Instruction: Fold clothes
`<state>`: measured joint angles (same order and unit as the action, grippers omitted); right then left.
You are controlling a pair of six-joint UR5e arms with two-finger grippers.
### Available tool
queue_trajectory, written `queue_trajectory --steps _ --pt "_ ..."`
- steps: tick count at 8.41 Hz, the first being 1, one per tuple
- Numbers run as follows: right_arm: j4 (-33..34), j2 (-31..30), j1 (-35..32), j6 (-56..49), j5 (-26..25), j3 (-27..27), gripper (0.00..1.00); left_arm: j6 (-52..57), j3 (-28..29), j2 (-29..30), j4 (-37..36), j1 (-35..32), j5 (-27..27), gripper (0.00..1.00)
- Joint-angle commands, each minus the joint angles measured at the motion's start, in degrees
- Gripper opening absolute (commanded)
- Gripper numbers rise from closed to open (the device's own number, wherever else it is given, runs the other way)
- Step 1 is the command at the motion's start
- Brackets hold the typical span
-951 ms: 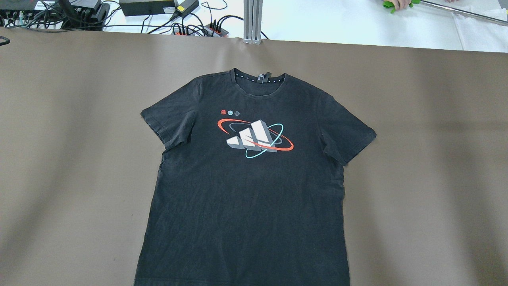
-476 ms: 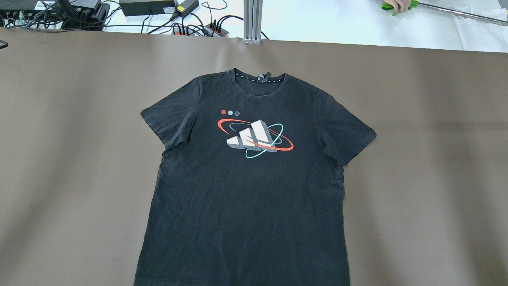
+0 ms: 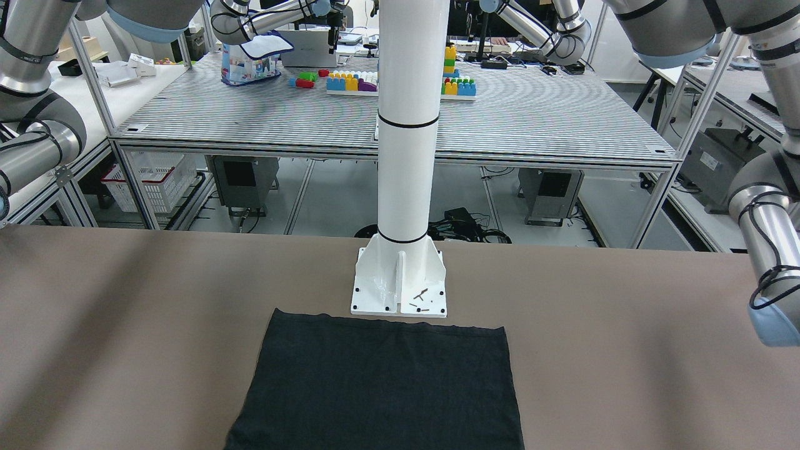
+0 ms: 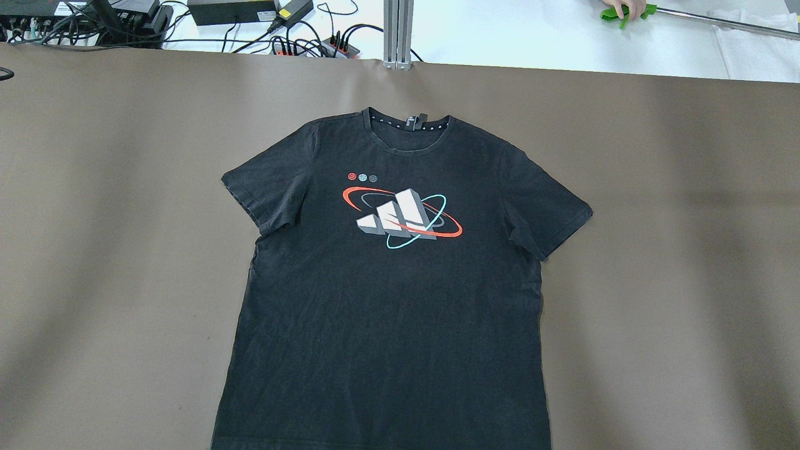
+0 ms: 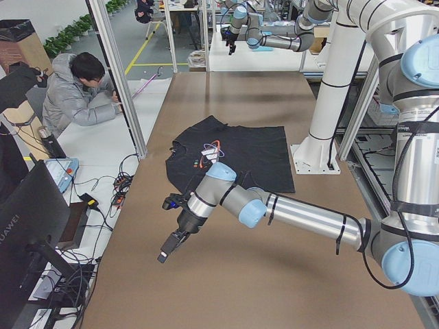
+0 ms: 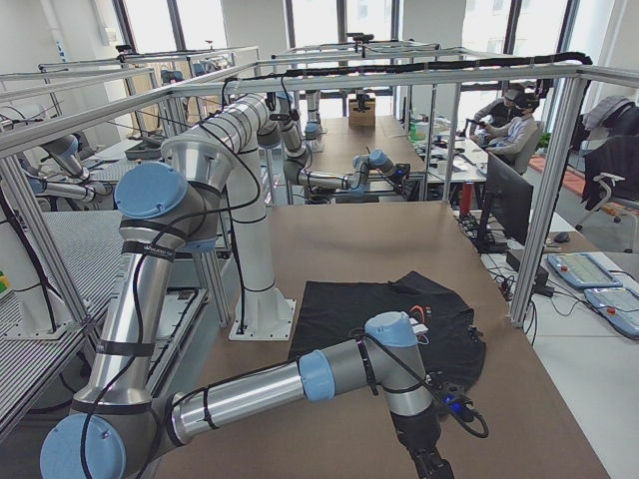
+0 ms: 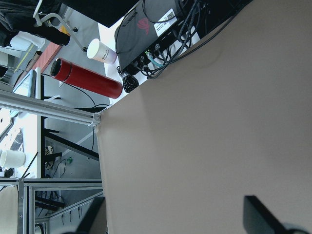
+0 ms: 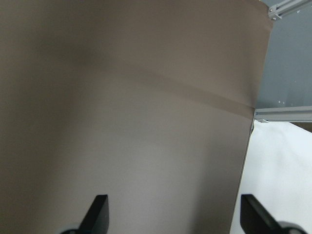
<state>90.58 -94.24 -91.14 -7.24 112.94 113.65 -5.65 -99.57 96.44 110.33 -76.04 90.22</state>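
The black T-shirt (image 4: 387, 300) is seen spread flat, print up, on the brown table (image 4: 94, 187), with its hem just beside the white column base (image 3: 399, 284) and its collar turned away from that column. Compared with a second ago, no shift is found in it, so no fold is judged begun. The left gripper (image 7: 178, 219) and right gripper (image 8: 175, 209) are held wide open and empty over bare table, well apart from the column.
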Motion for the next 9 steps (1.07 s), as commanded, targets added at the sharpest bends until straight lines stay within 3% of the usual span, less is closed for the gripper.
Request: queue_trajectory --steps 1,5,9 --pt "-0.32 -0.51 0.0 -0.32 -0.17 0.08 0.95 0.02 -0.27 -0.29 0.41 -0.16 0.57 1.0" --pt "-0.41 -0.51 0.0 -0.06 -0.26 -0.71 0.95 0.11 -0.18 -0.03 0.59 0.02 0.66 1.0" --pt "-0.41 1.41 0.18 0.46 -0.61 -5.27 0.95 -0.41 -0.01 2.42 0.5 0.19 2.94 1.0"
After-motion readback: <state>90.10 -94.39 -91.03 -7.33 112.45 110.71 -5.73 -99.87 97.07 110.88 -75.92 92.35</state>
